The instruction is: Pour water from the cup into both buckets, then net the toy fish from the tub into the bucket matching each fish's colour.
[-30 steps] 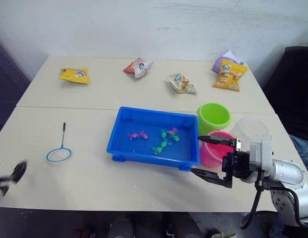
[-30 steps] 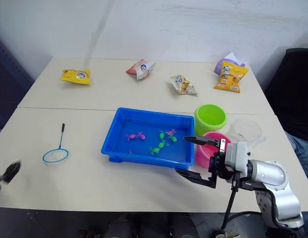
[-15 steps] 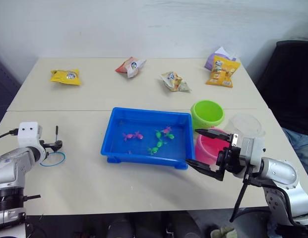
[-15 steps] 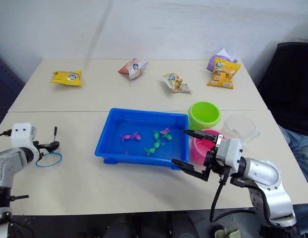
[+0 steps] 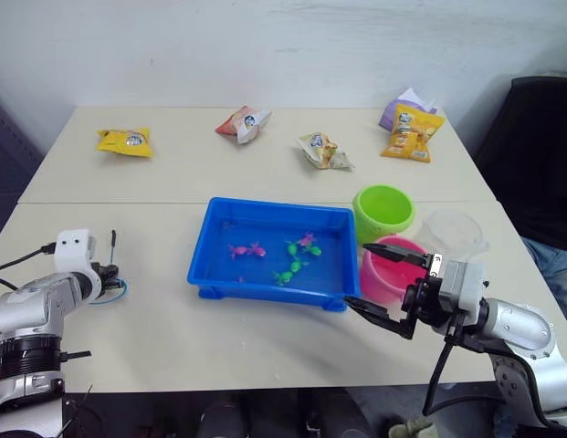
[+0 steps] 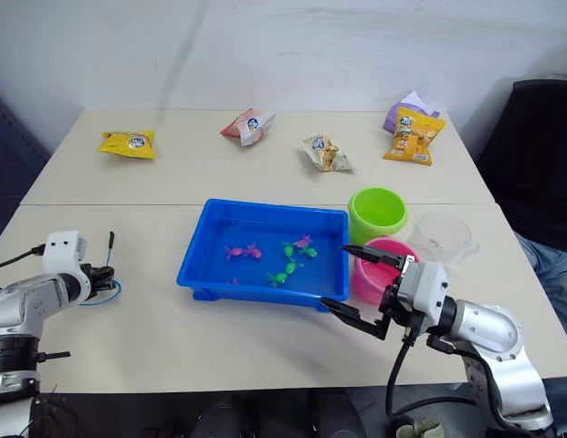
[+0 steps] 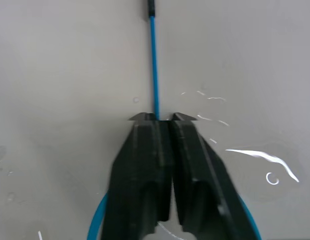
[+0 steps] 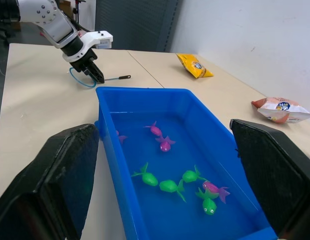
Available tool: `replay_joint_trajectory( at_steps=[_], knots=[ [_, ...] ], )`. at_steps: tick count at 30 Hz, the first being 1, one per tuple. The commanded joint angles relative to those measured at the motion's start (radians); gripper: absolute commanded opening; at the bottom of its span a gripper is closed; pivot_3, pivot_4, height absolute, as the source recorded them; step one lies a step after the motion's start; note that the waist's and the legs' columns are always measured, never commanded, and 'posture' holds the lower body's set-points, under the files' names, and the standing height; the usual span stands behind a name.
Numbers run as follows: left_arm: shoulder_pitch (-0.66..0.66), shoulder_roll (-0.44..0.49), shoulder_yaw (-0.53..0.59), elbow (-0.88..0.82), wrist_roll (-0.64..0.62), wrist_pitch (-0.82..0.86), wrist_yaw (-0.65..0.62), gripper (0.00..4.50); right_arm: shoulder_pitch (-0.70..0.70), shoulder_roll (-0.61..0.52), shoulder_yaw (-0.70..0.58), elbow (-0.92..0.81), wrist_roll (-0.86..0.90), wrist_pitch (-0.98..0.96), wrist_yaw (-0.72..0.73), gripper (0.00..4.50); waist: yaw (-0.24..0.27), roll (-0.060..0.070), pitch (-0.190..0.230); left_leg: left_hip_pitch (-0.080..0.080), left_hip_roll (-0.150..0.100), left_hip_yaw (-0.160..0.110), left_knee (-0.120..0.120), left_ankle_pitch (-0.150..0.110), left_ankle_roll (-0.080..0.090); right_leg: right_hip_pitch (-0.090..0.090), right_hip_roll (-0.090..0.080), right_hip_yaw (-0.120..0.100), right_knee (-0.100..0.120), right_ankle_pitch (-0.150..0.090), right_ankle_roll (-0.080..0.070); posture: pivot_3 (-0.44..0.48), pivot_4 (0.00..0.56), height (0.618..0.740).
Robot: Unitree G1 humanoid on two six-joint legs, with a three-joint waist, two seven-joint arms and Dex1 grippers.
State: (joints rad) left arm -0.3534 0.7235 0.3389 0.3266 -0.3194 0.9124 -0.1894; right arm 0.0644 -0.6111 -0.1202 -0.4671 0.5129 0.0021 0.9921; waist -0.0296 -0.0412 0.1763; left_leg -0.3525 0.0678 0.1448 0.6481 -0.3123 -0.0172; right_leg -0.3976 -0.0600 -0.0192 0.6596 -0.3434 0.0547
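I see blue tub [image 5: 269, 219] mid-table holding pink and green toy fish [image 5: 297, 255]; green bucket [image 5: 383, 212], pink bucket [image 5: 393, 272], clear cup [image 5: 454, 233] beside; net [image 6: 108, 283] flat left.

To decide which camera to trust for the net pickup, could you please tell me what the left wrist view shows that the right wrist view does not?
The left wrist view adds a close look at the left gripper shut on the net at its handle, plus water drops. The right wrist view adds the tub, green fish, pink fish and snack packets. Shared: net, left gripper, table.
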Motion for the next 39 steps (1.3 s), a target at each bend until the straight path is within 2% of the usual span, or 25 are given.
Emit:
replay_joint_trajectory(
  at_steps=[1, 3, 5, 7, 8, 11, 12, 14, 16, 18, 22, 23, 26, 32, 39],
  knots=[
    [0.018, -0.011, 0.054, 0.031, 0.014, -0.049, 0.013, 0.05, 0.016, -0.015, -0.026, -0.048, 0.016, -0.019, 0.006, 4.50, 0.000, 0.000, 0.000, 0.000, 0.000, 0.000, 0.000, 0.000, 0.000, 0.000, 0.000, 0.000, 0.000, 0.000, 0.000, 0.000, 0.150, 0.739],
    [-0.003, -0.028, 0.155, -0.002, -0.046, -0.202, -0.034, 0.05, 0.015, -0.022, -0.039, -0.058, 0.023, -0.009, -0.003, 4.50, 0.000, 0.000, 0.000, 0.000, 0.000, 0.000, 0.000, 0.000, 0.000, 0.000, 0.000, 0.000, 0.000, 0.000, 0.000, 0.000, 0.150, 0.739],
    [-0.017, -0.019, 0.219, -0.075, -0.114, -0.350, -0.171, 0.05, 0.003, -0.035, -0.056, -0.069, 0.042, 0.013, -0.014, 4.50, 0.002, -0.005, 0.001, -0.001, 0.000, -0.001, 0.001, 0.000, 0.000, 0.000, 0.000, -0.001, 0.000, 0.000, 0.000, 0.000, 0.150, 0.739],
    [-0.016, 0.000, 0.231, -0.130, -0.162, -0.419, -0.297, 0.05, -0.007, -0.047, -0.063, -0.077, 0.057, 0.029, -0.019, 4.50, 0.003, -0.007, 0.001, -0.003, 0.001, -0.002, 0.001, 0.001, -0.001, -0.001, 0.000, -0.003, 0.000, 0.000, 0.000, 0.000, 0.150, 0.739],
    [-0.008, 0.013, 0.218, -0.160, -0.188, -0.466, -0.404, 0.05, -0.020, -0.058, -0.065, -0.082, 0.067, 0.047, -0.021, 4.50, 0.003, -0.006, 0.001, -0.003, 0.000, -0.002, 0.001, 0.001, -0.001, -0.001, -0.001, -0.003, -0.001, 0.000, 0.000, 0.000, 0.150, 0.739],
    [0.020, 0.093, 0.122, -0.292, -0.278, -0.503, -0.750, 0.05, -0.099, -0.158, -0.068, -0.102, 0.153, 0.253, -0.055, 4.50, 0.002, -0.004, 0.003, -0.003, -0.001, -0.002, 0.000, 0.000, 0.000, 0.000, -0.002, -0.002, -0.002, 0.000, 0.000, 0.000, 0.150, 0.739],
    [0.019, 0.104, 0.102, -0.307, -0.285, -0.527, -0.811, 0.05, -0.123, -0.181, -0.069, -0.104, 0.177, 0.306, -0.071, 4.50, 0.002, -0.002, 0.003, -0.003, -0.001, -0.001, 0.001, 0.000, 0.000, 0.000, -0.002, -0.002, -0.002, 0.000, 0.000, 0.000, 0.150, 0.739],
    [-0.026, 0.144, -0.041, -0.318, -0.186, -0.695, -0.970, 0.05, -0.245, -0.219, -0.045, -0.110, 0.263, 0.425, -0.096, 4.50, 0.002, 0.000, 0.003, -0.002, -0.002, -0.001, 0.000, 0.000, 0.001, 0.001, -0.003, -0.001, -0.003, 0.000, 0.000, 0.000, 0.150, 0.739],
    [-0.078, 0.189, -0.195, -0.340, -0.111, -0.792, -1.134, 0.05, -0.343, -0.262, -0.003, -0.121, 0.314, 0.578, -0.143, 4.50, 0.002, 0.004, 0.005, -0.002, -0.002, -0.001, 0.000, 0.001, 0.001, 0.000, -0.003, -0.001, -0.003, 0.000, 0.000, 0.000, 0.150, 0.739],
    [-0.134, 0.198, -0.307, -0.354, -0.066, -0.837, -1.230, 0.05, -0.403, -0.294, 0.038, -0.118, 0.329, 0.700, -0.182, 4.50, 0.002, 0.004, 0.005, -0.002, -0.001, -0.002, -0.001, 0.002, 0.001, 0.000, -0.001, -0.001, -0.003, 0.000, 0.000, 0.000, 0.150, 0.739],
    [-0.246, 0.156, -0.470, -0.367, 0.017, -0.863, -1.288, 0.05, -0.505, -0.271, 0.095, -0.100, 0.357, 0.787, -0.189, 4.50, 0.000, 0.004, 0.005, -0.009, -0.001, -0.001, 0.000, 0.001, 0.003, -0.006, 0.000, -0.001, -0.004, 0.000, 0.000, 0.000, 0.150, 0.739],
    [-0.277, 0.125, -0.501, -0.367, 0.030, -0.856, -1.279, 0.05, -0.525, -0.256, 0.110, -0.100, 0.371, 0.811, -0.194, 4.50, 0.000, 0.005, 0.005, -0.018, -0.001, 0.000, 0.004, 0.002, 0.004, -0.013, 0.000, 0.000, -0.002, 0.001, 0.002, 0.000, 0.150, 0.739],
    [-0.342, 0.053, -0.562, -0.367, 0.070, -0.839, -1.248, 0.05, -0.559, -0.227, 0.150, -0.109, 0.386, 0.871, -0.208, 4.50, 0.002, 0.005, 0.005, -0.024, -0.001, 0.000, 0.011, 0.002, 0.006, -0.017, 0.001, 0.000, -0.001, 0.002, 0.004, 0.000, 0.150, 0.739],
    [-0.358, -0.013, -0.579, -0.365, 0.081, -0.788, -1.197, 0.05, -0.560, -0.191, 0.181, -0.148, 0.420, 0.945, -0.233, 4.50, 0.001, 0.005, 0.005, -0.025, -0.001, 0.001, 0.016, 0.000, 0.010, -0.017, 0.000, 0.002, -0.001, 0.004, 0.007, 0.000, 0.150, 0.739],
    [-0.356, -0.032, -0.585, -0.356, 0.104, -0.775, -1.168, 0.05, -0.521, -0.191, 0.209, -0.168, 0.379, 0.963, -0.246, 4.50, 0.002, 0.005, 0.005, -0.026, -0.001, 0.000, 0.016, 0.000, 0.010, -0.017, 0.000, 0.002, 0.000, 0.004, 0.007, 0.000, 0.150, 0.739]
  ],
)
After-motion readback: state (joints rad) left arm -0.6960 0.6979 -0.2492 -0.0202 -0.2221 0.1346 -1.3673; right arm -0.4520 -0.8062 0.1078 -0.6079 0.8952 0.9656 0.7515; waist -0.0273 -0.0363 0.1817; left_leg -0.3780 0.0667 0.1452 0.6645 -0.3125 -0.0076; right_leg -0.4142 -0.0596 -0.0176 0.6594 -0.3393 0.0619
